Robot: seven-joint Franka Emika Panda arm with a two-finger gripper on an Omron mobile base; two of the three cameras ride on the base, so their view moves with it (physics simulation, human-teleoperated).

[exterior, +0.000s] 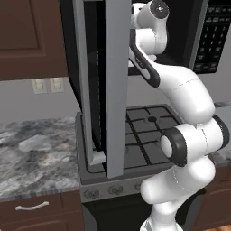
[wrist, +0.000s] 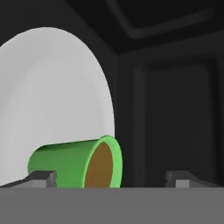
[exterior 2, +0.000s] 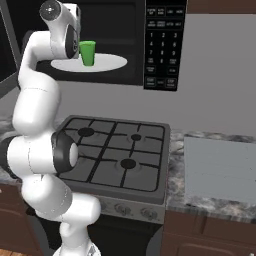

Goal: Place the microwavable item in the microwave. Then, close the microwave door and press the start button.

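The bright green cup (exterior 2: 88, 52), with brown liquid inside, stands upright on the white turntable plate (exterior 2: 107, 63) within the black microwave (exterior 2: 125, 20). In the hand view, which is rolled sideways, the cup (wrist: 72, 164) lies between my fingertips (wrist: 42, 178), close to the left one and well clear of the other. My gripper (wrist: 112, 178) is open, its tips spread wider than the cup. The microwave door (exterior: 116, 81) hangs open, swung out to the left, and is seen edge-on. The keypad (exterior 2: 161, 45) is on the right side.
A black gas stove (exterior 2: 117, 150) with grates sits below the microwave, knobs along its front. Grey granite counter (exterior: 36, 149) runs to the left and counter (exterior 2: 220, 165) to the right. A brown wall cabinet (exterior: 27, 36) hangs at upper left, above wall outlets (exterior: 45, 85).
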